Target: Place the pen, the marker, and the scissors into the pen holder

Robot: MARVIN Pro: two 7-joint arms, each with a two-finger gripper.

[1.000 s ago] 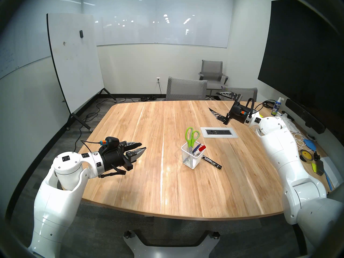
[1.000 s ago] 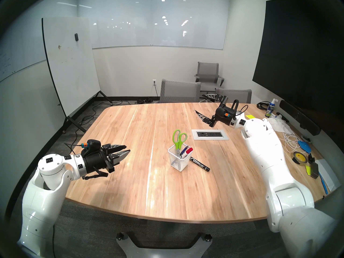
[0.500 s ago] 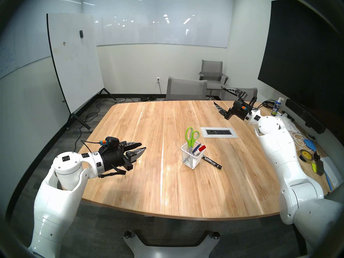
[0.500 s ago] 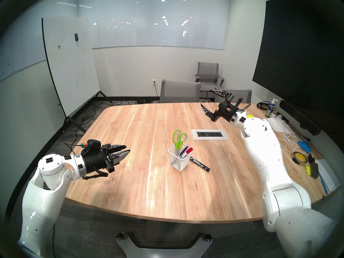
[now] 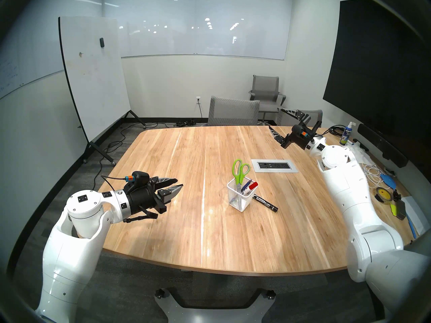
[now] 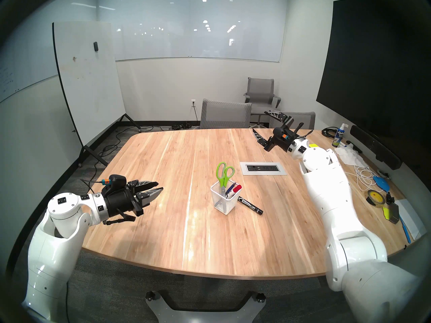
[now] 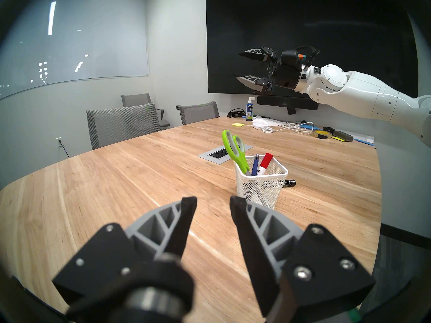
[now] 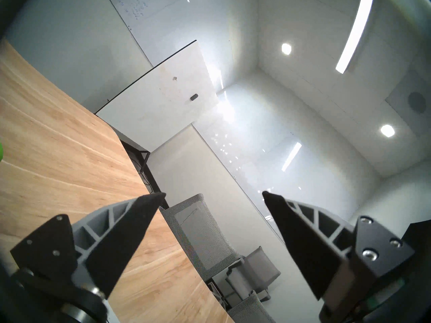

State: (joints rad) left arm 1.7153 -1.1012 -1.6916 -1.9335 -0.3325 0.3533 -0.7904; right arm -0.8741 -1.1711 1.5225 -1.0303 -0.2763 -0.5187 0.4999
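We see office meeting room: long wooden tabletop (image 5: pixel 210 222) with inset power strip (image 5: pixel 274 165), grey mesh chairs (image 5: pixel 233 111) beyond right fingers (image 5: pixel 275 135), rolling whiteboard (image 5: pixel 93 77), glass wallboard (image 5: pixel 203 24), dark wall screen (image 5: pixel 377 70).

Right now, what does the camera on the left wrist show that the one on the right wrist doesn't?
Only the left wrist view shows the white mesh pen holder with the scissors, blue pen and red-capped marker standing in it, a black marker lying behind it, and the right gripper open in the air. Only the right wrist view shows the ceiling lights and the rolling whiteboard. Both show the wooden table and grey chairs.
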